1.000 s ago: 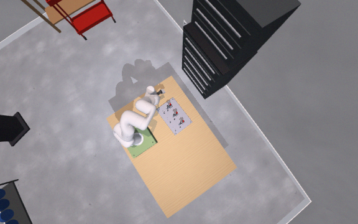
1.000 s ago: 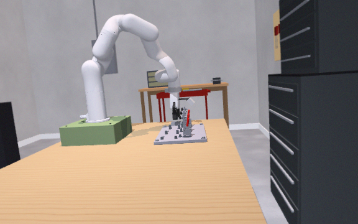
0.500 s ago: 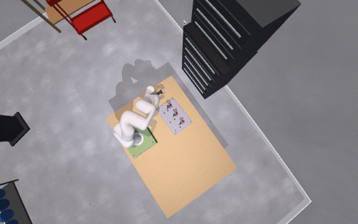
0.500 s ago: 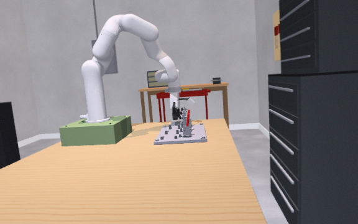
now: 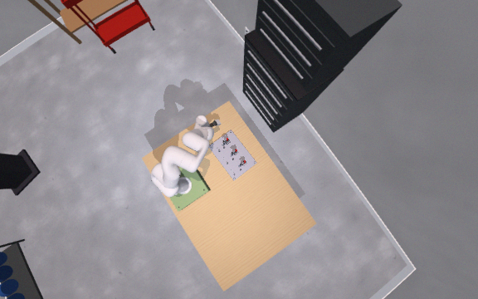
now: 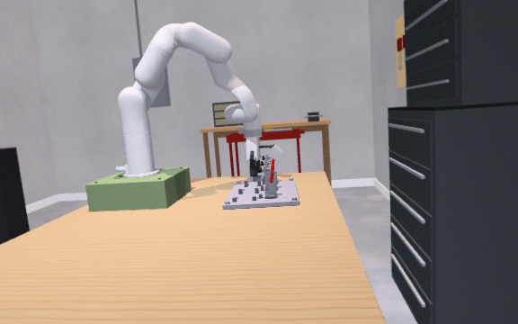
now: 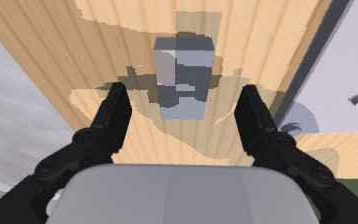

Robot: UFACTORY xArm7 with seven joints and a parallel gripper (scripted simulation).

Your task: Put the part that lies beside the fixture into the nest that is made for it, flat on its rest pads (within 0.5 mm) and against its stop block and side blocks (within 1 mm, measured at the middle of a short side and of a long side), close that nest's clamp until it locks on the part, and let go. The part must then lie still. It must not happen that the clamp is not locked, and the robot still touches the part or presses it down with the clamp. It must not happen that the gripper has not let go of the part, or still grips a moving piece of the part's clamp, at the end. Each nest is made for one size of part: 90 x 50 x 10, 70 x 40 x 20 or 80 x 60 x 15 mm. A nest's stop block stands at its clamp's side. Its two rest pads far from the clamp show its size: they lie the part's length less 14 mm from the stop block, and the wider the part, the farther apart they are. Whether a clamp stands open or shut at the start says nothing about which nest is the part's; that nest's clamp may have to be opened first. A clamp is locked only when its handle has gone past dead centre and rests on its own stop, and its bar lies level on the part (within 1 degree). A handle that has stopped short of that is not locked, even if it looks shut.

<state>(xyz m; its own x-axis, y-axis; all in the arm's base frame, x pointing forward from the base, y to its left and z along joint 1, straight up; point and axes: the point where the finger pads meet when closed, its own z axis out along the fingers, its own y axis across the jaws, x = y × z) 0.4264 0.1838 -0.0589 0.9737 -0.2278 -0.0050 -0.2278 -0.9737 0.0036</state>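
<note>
The part [image 7: 184, 76] is a grey block lying on the wooden table beside the fixture plate; in the wrist view it sits ahead of and between my two fingers, which do not touch it. My gripper [image 7: 183, 97] is open and empty, just above the part. In the overhead view the gripper [image 5: 214, 123] is at the table's far end, next to the fixture plate [image 5: 233, 154]. In the side view the gripper [image 6: 254, 165] hangs low behind the plate [image 6: 263, 194]. The plate carries three nests with red-handled clamps [image 6: 272, 170]; one handle stands upright.
The arm's green base [image 6: 138, 188] stands left of the plate. A black drawer cabinet [image 6: 468, 189] stands close to the table's right side. The table edge [image 7: 40, 95] runs close to the left finger in the wrist view.
</note>
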